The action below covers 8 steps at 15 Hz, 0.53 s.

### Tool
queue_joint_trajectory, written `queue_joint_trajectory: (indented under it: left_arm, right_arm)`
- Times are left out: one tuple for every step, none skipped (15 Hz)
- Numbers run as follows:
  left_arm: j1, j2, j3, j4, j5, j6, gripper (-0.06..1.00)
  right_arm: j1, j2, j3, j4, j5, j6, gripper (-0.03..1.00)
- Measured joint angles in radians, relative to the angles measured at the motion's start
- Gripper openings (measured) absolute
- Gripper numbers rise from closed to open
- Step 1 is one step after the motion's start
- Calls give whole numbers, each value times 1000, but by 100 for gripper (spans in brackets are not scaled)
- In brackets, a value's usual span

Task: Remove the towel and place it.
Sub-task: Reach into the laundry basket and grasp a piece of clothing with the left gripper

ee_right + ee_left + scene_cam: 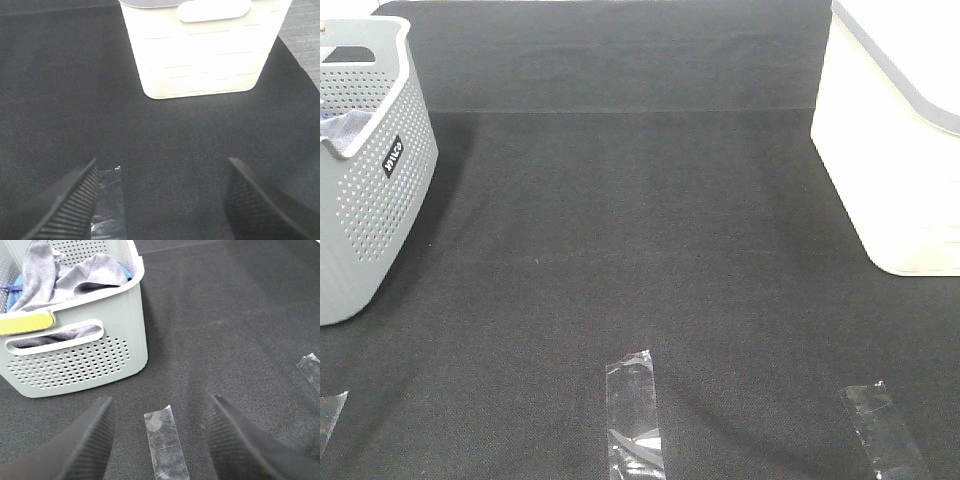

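Observation:
The grey-lavender towel (75, 277) lies crumpled inside the grey perforated basket (95, 355), partly over a bright blue cloth (15, 285). In the exterior high view the basket (375, 200) stands at the left edge and only a small fold of the towel (345, 128) shows over its rim. My left gripper (159, 440) is open and empty, held well above the black mat a short way in front of the basket. My right gripper (160, 200) is open and empty, facing the white bin (200, 50). Neither gripper shows in the exterior high view.
A white bin (895, 140) stands at the right edge of the black mat (640, 250). Strips of clear tape (632, 410) (882, 425) lie near the front edge; one strip (164, 442) lies between my left fingers. A yellow tag (25, 322) sits on the basket rim.

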Motion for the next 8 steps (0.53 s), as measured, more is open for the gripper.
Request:
queue_joint_trajectory:
  left_arm:
    - [0, 0, 0, 0, 0, 0, 54]
    - [0, 0, 0, 0, 0, 0, 54]
    - [0, 0, 0, 0, 0, 0, 54]
    - [0, 0, 0, 0, 0, 0, 54]
    - [0, 0, 0, 0, 0, 0, 54]
    - [0, 0, 0, 0, 0, 0, 54]
    - [0, 0, 0, 0, 0, 0, 54]
    - [0, 0, 0, 0, 0, 0, 54]
  right_arm:
    - [0, 0, 0, 0, 0, 0, 66]
    - [0, 0, 0, 0, 0, 0, 66]
    - [0, 0, 0, 0, 0, 0, 66]
    - [0, 0, 0, 0, 0, 0, 66]
    - [0, 0, 0, 0, 0, 0, 66]
    - [0, 0, 0, 0, 0, 0, 66]
    - [0, 0, 0, 0, 0, 0, 66]
    - [0, 0, 0, 0, 0, 0, 66]
